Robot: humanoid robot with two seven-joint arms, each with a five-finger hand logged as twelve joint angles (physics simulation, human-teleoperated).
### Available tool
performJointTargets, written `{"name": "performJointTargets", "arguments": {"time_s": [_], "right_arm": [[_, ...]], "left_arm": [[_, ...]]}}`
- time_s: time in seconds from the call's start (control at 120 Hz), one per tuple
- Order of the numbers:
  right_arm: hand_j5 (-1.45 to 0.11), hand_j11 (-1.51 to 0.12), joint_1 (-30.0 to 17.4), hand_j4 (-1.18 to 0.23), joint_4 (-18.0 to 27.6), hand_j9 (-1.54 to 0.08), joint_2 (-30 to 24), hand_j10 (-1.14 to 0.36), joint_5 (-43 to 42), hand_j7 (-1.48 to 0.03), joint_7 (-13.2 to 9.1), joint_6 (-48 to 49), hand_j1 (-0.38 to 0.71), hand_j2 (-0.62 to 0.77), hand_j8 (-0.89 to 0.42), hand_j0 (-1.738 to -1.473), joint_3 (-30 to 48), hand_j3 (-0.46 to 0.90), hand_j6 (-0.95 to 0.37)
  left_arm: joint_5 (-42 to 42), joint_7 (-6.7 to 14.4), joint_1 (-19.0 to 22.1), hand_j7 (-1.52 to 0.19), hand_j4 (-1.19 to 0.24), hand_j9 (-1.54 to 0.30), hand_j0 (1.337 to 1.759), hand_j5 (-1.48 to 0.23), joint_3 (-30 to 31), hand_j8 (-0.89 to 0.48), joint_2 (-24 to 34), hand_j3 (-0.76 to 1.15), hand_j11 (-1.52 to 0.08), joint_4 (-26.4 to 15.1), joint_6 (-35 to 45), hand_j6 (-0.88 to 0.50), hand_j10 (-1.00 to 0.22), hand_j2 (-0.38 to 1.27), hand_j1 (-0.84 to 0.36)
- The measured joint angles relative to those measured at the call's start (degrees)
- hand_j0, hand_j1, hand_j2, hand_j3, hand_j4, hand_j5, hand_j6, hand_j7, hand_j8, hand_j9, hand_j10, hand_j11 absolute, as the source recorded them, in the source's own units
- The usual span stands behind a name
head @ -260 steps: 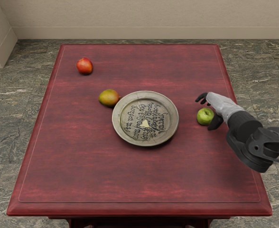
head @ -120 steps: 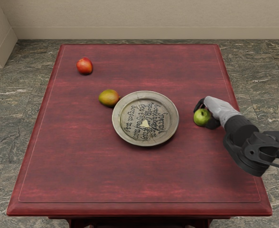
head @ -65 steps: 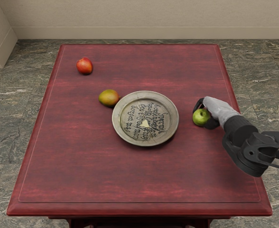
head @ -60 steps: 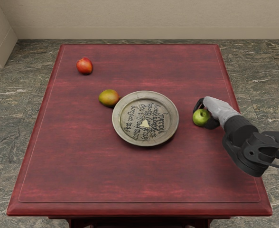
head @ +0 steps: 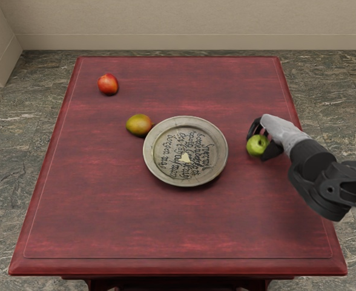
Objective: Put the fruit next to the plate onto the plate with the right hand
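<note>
A round grey plate (head: 166, 130) with dark writing lies in the middle of the red table. Just right of it, a small green apple (head: 256, 145) sits inside the curled fingers of my right hand (head: 261, 140), whose arm enters from the right edge. The hand is shut on the apple, which appears slightly raised off the table. A yellow-green mango (head: 139, 124) lies touching or almost touching the plate's upper left rim. The left arm does not show.
A red apple (head: 108, 83) rests far back left on the table (head: 105, 212). The table's right edge runs close behind my right forearm. Stone floor surrounds the table.
My right hand closed around the green apple, then lifted it slightly up and back; the forearm has shifted a little to the right.
</note>
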Motion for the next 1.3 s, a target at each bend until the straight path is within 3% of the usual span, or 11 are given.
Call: {"name": "performJointTargets", "arguments": {"time_s": [0.383,0.85,1.025,1.258,1.3], "right_arm": [[-0.94,-0.92,8.6,-0.60,3.5,-0.92,0.9,-0.69,4.1,-0.91,0.0,1.0,0.25,0.19,-0.50,-1.655,0.3,0.00,-0.43],[-0.95,-0.91,15.8,-0.58,2.3,-0.91,12.9,-0.70,8.3,-0.92,0.0,0.9,0.27,0.22,-0.48,-1.656,0.3,0.00,-0.42],[-0.95,-0.92,16.4,-0.58,-0.6,-0.92,17.7,-0.70,9.2,-0.92,0.0,0.9,0.29,0.24,-0.48,-1.656,0.2,0.00,-0.41],[-0.96,-0.93,13.3,-0.60,-2.6,-0.93,19.0,-0.71,7.8,-0.93,0.0,0.7,0.26,0.22,-0.49,-1.654,-0.2,0.00,-0.43],[-0.90,-0.88,12.8,-0.58,-2.9,-0.88,19.1,-0.67,7.4,-0.88,0.0,0.7,0.25,0.19,-0.49,-1.655,-0.2,0.00,-0.43]], "left_arm": [[0.0,0.0,2.1,-0.01,-0.01,-0.01,1.658,-0.01,0.0,-0.01,0.0,0.00,-0.01,0.1,0.0,-0.01,-0.01,0.00,0.34],[0.0,0.0,4.4,-0.01,-0.01,-0.01,1.658,-0.01,0.1,-0.01,0.0,0.00,-0.01,0.1,0.0,-0.01,-0.01,0.00,0.34],[0.0,0.0,4.4,-0.01,-0.01,-0.01,1.658,-0.01,0.1,-0.01,0.0,0.00,-0.01,0.1,0.0,-0.01,-0.01,0.00,0.34],[0.0,0.0,4.3,-0.01,-0.01,-0.01,1.658,-0.01,0.1,-0.01,0.0,0.00,-0.01,0.1,0.0,-0.01,-0.01,0.00,0.34],[0.0,0.0,4.3,-0.01,-0.01,-0.01,1.658,-0.01,0.1,-0.01,0.0,0.00,-0.01,0.1,0.0,-0.01,-0.01,0.00,0.34]]}}
